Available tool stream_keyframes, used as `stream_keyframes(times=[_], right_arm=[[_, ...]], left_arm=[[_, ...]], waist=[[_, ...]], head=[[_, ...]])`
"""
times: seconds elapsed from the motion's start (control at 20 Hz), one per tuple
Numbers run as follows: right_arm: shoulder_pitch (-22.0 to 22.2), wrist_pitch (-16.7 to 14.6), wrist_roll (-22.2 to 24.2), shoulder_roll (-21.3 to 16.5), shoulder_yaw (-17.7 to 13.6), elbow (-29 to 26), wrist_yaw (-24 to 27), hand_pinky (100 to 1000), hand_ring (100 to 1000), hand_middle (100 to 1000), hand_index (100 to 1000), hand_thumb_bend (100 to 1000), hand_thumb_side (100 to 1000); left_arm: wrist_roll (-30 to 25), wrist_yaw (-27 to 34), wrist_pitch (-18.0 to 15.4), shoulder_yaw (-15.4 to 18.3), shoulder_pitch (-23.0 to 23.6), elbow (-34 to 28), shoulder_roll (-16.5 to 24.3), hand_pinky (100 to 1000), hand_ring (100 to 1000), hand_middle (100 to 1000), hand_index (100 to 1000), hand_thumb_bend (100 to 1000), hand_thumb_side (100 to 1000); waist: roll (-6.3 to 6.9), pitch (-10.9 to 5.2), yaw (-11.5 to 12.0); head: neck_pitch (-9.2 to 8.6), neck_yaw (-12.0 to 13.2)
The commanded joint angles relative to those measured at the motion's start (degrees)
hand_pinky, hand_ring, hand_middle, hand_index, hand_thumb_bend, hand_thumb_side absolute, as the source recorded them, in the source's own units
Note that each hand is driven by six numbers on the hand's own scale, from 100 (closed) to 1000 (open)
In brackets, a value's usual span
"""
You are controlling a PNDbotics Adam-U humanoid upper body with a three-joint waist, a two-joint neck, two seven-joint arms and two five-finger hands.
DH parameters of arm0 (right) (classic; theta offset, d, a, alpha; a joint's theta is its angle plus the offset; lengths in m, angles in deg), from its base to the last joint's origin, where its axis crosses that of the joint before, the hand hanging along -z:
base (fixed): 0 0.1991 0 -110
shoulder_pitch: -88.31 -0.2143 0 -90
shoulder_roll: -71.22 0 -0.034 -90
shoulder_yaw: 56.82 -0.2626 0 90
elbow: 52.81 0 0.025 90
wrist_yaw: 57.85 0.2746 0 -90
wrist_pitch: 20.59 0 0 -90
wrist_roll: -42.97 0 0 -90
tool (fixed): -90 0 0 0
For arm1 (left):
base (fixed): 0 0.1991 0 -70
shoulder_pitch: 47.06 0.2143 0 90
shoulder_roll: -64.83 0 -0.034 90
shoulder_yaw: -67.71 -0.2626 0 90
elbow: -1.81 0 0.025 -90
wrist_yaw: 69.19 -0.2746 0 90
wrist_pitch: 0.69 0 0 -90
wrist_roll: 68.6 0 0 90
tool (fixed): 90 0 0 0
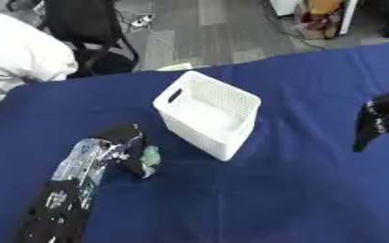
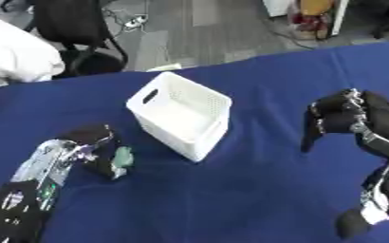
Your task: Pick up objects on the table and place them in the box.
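One pale green object (image 1: 151, 156) — shape unclear — sits left of the white perforated box (image 1: 206, 114), fingers of the left hand (image 1: 125, 144) curled round it. Right hand (image 2: 340, 116) hangs well right of the box, fingers curled, holding nothing. Blue table (image 1: 264, 190) beneath.

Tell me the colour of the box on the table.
White, with perforated walls: the box, clearest in the left eye view.

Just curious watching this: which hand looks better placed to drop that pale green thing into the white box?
Left. The left hand is already curled round the pale green object, close beside the white box. The right hand hangs farther off, holding nothing.
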Motion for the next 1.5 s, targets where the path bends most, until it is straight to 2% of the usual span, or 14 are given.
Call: stream_keyframes(times=[0.05,0.3,0.95,1.5], right_arm=[[-0.72,-0.53,0.7,-0.83,-0.37,-0.89,0.04,100,364,419,499,849,1000],[-0.7,-0.52,0.67,-0.88,-0.4,-0.89,0.04,100,364,419,499,848,1000],[-0.55,-0.49,0.65,-1.09,-0.36,-0.89,-0.06,100,364,419,499,850,1000],[-0.43,-0.47,0.75,-1.21,-0.31,-0.89,-0.06,100,364,419,499,852,1000]], left_arm=[[2.38,-0.8,-0.46,0.27,-0.38,-0.6,0.71,100,100,100,231,100,624],[4.56,1.18,-1.08,0.1,0.02,-2.59,0.99,100,100,100,217,100,657],[3.96,3.16,-1.01,-0.83,0.34,-8.26,3.88,100,100,100,221,100,603],[3.91,2.83,-1.77,-1.46,0.2,-10.0,6.44,100,100,100,219,100,580]], waist=[[-0.45,-0.67,-0.02],[-0.4,-0.71,0.01],[-0.2,-0.85,0.15],[-0.08,-0.93,0.25]], head=[[0.27,0.47],[0.4,0.48],[0.66,0.42],[0.73,0.54]])
